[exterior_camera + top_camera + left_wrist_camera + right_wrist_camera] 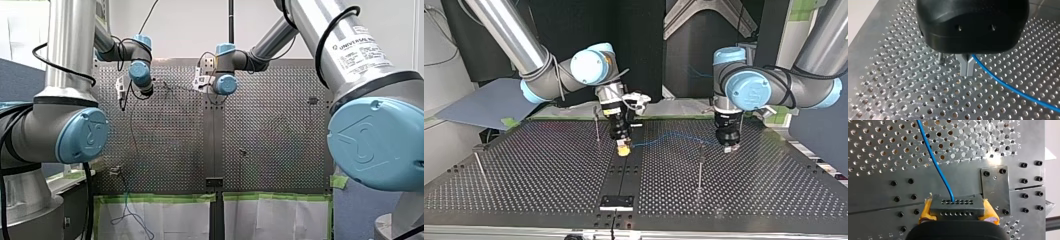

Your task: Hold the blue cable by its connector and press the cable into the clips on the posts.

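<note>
Blue cable (940, 170) ends in the grey connector (956, 206). Right gripper (958, 210) pinches the connector between its yellow pads (927, 212), one pad per side. Connector sits over the solid strip down the middle of the bench (549, 170), near a bolted plate (995, 190).

From there the cable runs across the perforated surface toward the bench edge at the top view's right, to the left gripper (967, 68). The left gripper's metal fingers (964, 67) are pressed together, tips close to the bench. Cable comes out right at their side and looks pinched between them. Short metal stud (941, 58) just beside those fingers.

One post (700, 167) stands between the grippers, toward the bench's near edge in the top view, with the cable right at its top. Another post (597, 127) is just beside the right gripper. Clips too small to make out.
</note>
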You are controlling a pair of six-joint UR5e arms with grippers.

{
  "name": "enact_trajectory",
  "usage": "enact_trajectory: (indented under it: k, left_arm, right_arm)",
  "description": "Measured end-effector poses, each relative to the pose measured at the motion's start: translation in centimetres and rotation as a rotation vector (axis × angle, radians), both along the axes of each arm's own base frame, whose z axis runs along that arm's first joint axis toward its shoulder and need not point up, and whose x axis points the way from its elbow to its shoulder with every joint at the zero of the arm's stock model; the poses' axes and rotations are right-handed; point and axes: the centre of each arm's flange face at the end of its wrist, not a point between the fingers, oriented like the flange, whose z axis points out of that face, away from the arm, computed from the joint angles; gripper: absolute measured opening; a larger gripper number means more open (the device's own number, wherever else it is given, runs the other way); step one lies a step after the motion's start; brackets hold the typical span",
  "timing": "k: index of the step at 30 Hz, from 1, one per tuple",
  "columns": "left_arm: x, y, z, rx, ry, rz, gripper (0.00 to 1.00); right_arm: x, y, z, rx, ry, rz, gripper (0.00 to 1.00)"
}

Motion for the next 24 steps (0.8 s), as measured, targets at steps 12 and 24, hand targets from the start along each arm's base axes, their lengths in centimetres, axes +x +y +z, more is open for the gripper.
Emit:
enact_trajectory:
  k: [12, 24]
  left_arm:
    - [0.3, -0.6, 0.8, -0.037, -0.002, -0.039, 0.0]
    - [1.9, -0.8, 1.7, -0.047, 0.003, -0.048, 0.0]
  right_arm:
    - [-0.2, -0.8, 0.5, -0.009, -0.007, -0.002, 0.0]
    - [-0.7, -1.7, 0.6, -0.011, -0.011, -0.007, 0.0]
